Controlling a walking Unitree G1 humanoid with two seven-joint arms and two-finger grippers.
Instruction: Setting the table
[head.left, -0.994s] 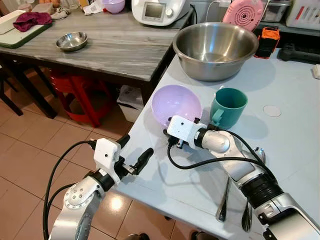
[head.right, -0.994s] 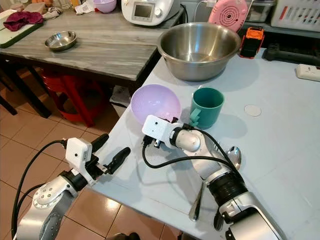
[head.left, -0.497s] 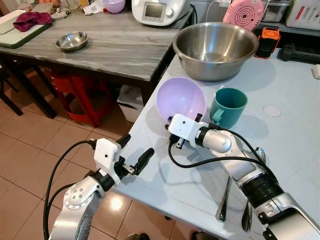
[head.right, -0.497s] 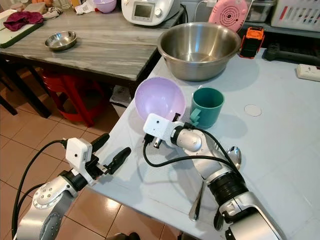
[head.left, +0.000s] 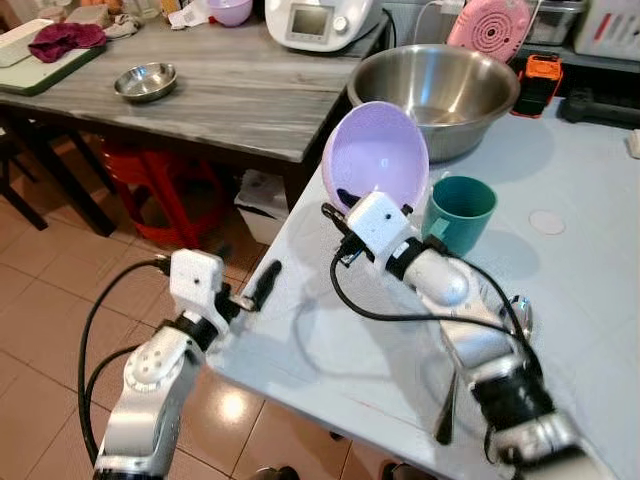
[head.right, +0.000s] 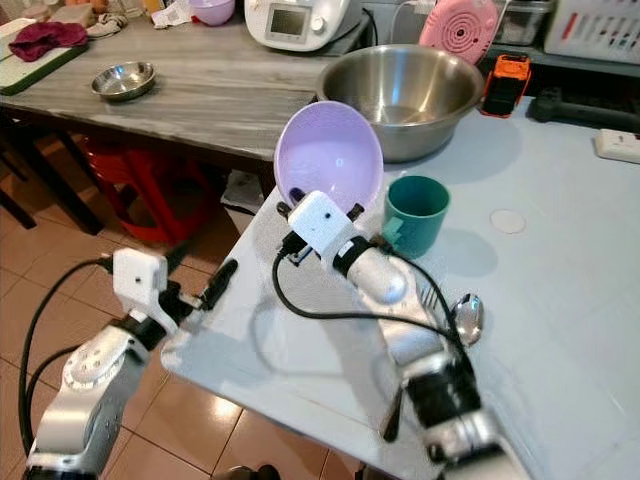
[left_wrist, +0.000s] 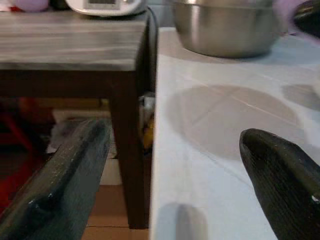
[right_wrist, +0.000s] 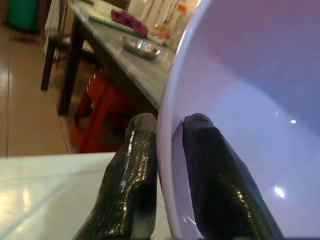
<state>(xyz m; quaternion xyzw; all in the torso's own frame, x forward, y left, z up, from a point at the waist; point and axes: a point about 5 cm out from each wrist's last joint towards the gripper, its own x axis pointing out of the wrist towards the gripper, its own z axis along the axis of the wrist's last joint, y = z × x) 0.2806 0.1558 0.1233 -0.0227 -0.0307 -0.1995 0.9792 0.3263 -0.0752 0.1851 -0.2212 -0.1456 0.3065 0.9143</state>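
Note:
A pale purple bowl (head.left: 377, 155) hangs tilted on its side above the light blue table (head.left: 580, 260), its opening facing me. My right gripper (head.left: 345, 203) is shut on its lower rim, one finger inside and one outside, as the right wrist view shows for the fingers (right_wrist: 132, 170). A teal cup (head.left: 459, 213) stands just right of the bowl. A spoon and a fork (head.left: 520, 312) lie on the table by my right forearm. My left gripper (head.left: 260, 288) is open at the table's left edge, holding nothing; the left wrist view shows its fingers (left_wrist: 65, 180) wide apart.
A large steel bowl (head.left: 440, 85) stands behind the cup. To the left, a wooden table (head.left: 230, 95) carries a small steel bowl (head.left: 146, 80) and a white appliance (head.left: 315, 20). A red stool (head.left: 150, 190) stands under it. Tiled floor lies below the table edge.
My right gripper has lifted the purple bowl off the table and tipped it more upright. My left arm has swung left and in toward the table edge.

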